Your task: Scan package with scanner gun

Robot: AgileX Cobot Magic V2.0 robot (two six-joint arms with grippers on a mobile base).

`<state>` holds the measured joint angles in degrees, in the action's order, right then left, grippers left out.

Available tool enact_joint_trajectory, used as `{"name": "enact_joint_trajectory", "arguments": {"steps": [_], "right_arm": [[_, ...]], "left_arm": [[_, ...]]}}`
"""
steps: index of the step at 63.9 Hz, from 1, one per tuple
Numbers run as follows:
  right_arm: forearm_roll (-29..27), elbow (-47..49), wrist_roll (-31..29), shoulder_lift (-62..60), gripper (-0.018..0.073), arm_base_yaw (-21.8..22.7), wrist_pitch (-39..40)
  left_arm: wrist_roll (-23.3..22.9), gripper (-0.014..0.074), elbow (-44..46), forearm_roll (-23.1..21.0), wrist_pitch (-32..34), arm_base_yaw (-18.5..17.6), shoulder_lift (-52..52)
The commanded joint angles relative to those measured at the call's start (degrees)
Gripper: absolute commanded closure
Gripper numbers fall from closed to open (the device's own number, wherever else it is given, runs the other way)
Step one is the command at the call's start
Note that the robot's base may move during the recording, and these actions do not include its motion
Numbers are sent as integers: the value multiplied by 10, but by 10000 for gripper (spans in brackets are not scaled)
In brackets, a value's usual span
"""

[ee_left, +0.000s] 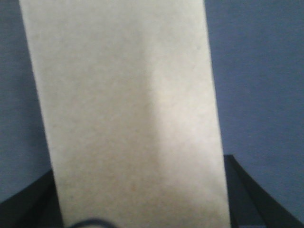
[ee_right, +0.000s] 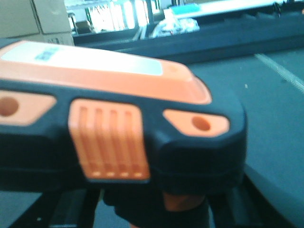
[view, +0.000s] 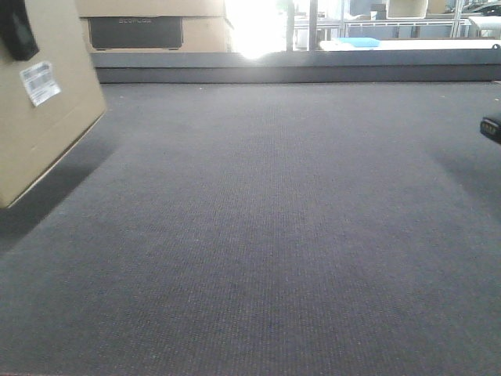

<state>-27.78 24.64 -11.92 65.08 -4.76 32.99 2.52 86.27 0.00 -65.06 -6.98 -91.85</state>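
Observation:
The package (view: pixel 43 117), a plain brown cardboard box, hangs tilted above the carpet at the far left, its white barcode sticker (view: pixel 39 82) facing the middle. My left gripper (ee_left: pixel 142 209) is shut on it. The left wrist view shows the box (ee_left: pixel 123 109) filling the space between the black fingers (ee_left: pixel 242 185), and in the front view one black finger (view: pixel 16 27) shows against its upper face. The scanner gun (ee_right: pixel 118 118), black with orange panels, fills the right wrist view, and my right gripper (ee_right: pixel 152 211) is shut on its handle. A small dark part (view: pixel 491 128) pokes in at the right edge.
Grey carpet (view: pixel 274 235) covers the whole work surface. A raised dark ledge (view: pixel 297 69) runs along the back. Behind it stand stacked cardboard boxes with a dark panel (view: pixel 137 31), beside a bright glare and metal shelving (view: pixel 391 23).

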Motion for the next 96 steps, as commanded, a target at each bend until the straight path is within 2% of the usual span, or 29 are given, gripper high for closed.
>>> {"name": "enact_joint_trajectory", "arguments": {"steps": [1,19,29,58,91,96], "right_arm": [[18,2,5,4,721,1,65],[60,2,5,64,721,1,92],[60,2,5,107,721,1,129],[47,2,5,191,721,1,137],[41,2,5,187,720,1,121],[41,2,5,177,655,1,106]], "left_arm": [[-16,708,7,20,22,-3,-8],[-16,708,7,23,64,-3,-29],[-16,708,7,23,64,-3,-49],[-16,708,6,23,62,-3,-66],[-16,708,6,18,35,-3,-67],[-16,708,6,18,34,-3,-67]]}}
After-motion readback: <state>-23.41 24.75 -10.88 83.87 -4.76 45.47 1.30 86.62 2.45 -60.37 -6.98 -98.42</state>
